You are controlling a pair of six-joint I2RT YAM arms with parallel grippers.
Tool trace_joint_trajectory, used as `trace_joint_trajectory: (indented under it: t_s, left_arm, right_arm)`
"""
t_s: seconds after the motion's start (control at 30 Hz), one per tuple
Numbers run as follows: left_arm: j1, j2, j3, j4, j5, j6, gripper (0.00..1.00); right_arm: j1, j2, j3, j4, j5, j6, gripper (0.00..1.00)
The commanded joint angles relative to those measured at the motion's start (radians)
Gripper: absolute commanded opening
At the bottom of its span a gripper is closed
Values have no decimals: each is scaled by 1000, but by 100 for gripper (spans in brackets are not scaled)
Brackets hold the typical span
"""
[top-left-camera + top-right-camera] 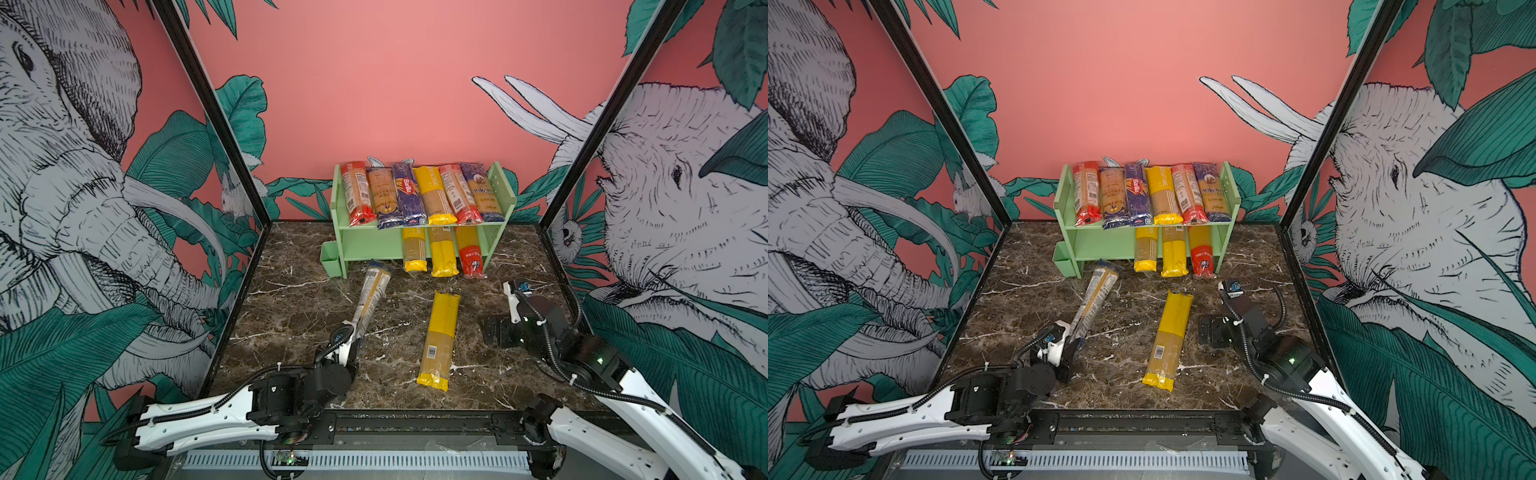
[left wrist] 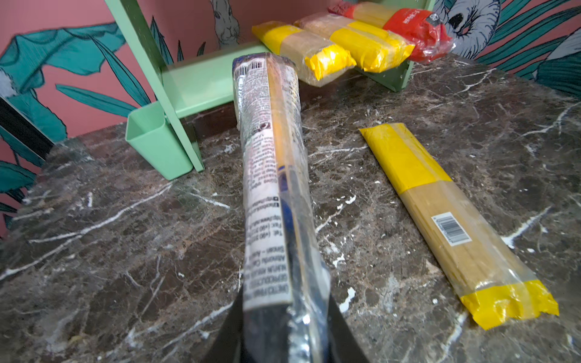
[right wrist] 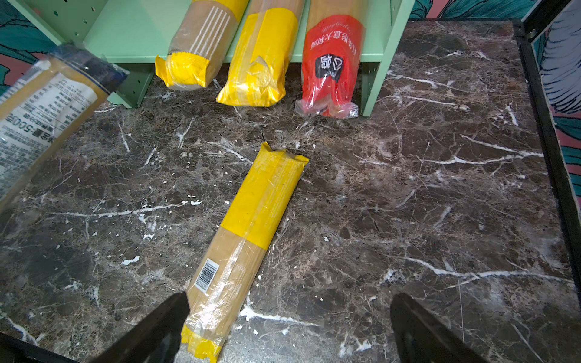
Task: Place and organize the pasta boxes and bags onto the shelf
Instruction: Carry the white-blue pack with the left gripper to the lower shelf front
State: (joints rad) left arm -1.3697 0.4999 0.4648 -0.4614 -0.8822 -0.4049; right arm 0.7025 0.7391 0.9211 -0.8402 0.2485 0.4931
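Wrist views: left claw (image 2: 283, 323) tight on crinkly cellophane spaghetti pack (image 2: 273, 188), right claw (image 3: 289, 327) agape.

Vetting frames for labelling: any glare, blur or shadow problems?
Left wrist view: glare streaks along the clear-wrapped pack, smeared near the left claw. Right wrist view: yellow pack sharp, clear-wrapped one soft. Both top views: even light, lower tier of the shelf shaded.

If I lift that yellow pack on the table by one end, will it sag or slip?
Likely stiff: the left gripper holds a clear pack straight out by its end. Glossy film on the yellow pack may slip.
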Motion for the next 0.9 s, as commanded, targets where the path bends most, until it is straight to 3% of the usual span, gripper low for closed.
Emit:
trace_joint_trajectory:
  t_s: [0.0, 0.3, 0.6, 0.87]
  left_arm:
    - [71, 36, 106, 232, -51, 122, 0]
    - [408, 275, 189, 453, 308, 133, 0]
    - [573, 558, 321, 690, 412, 192, 0]
    - [645, 815, 431, 836, 416, 173, 0]
  right_arm:
    - [5, 11, 21, 34, -6, -8, 99]
    - [5, 4, 13, 30, 9, -19, 99]
    - [5, -1, 13, 7, 38, -46, 99]
    - [6, 11, 17, -5, 76, -78, 99]
